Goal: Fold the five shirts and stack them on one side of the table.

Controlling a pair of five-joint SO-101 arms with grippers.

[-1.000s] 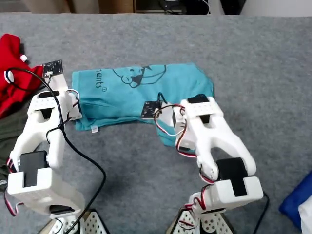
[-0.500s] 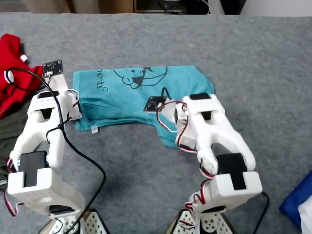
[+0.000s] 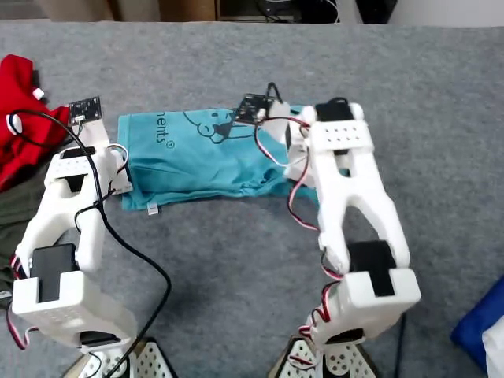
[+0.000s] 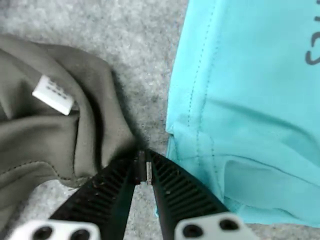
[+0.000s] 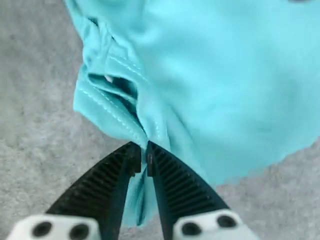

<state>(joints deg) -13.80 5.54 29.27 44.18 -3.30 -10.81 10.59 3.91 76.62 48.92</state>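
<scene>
Swinging up the table over the last second, the right arm is now reaching across the teal shirt (image 3: 197, 153) toward its far edge, dragging the shirt's right end inward with it. The left arm is staying where it was.

The shirt is lying across the middle of the grey table (image 3: 425, 102), printed side up, its right end bunching under the right arm. The right gripper (image 5: 141, 150) is pinching a gathered fold of teal fabric, its fingers closed on it. The left gripper (image 4: 141, 167) is sitting at the shirt's near left corner with its fingertips together; whether cloth is caught between them cannot be told. An olive-grey garment (image 4: 45, 130) is lying just beside those tips. A red shirt (image 3: 20, 87) is waiting at the table's left edge, and blue cloth (image 3: 480, 323) is lying at the right.

As a judgement, the pinched fold looks thin and rumpled, so it may slip free or land crooked. If the left corner is not truly held, the whole shirt could drag sideways.
</scene>
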